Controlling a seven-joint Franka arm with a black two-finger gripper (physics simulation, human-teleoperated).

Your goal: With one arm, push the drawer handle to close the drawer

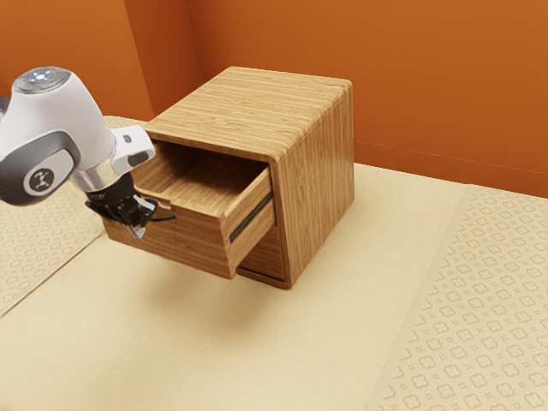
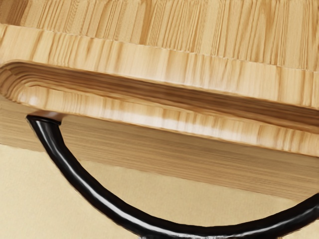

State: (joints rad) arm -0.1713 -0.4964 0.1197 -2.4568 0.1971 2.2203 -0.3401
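With the exterior view as a dial, the cabinet stands near twelve o'clock, a block of honey-coloured, streaky wood grain with rounded edges. Its drawer juts out toward seven o'clock, plainly open, with a long, round-ended recess along its front's upper edge. The handle, a smooth, glossy black bow, is on that front. The white arm comes in from nine o'clock; its black gripper is at the handle, and I cannot tell whether it is wide or narrow. A dark rail lines the drawer's side. The wall at one o'clock is flat orange. I count one cabinet, one pulled-out drawer, one handle and two patterned floor areas, at four and nine o'clock.
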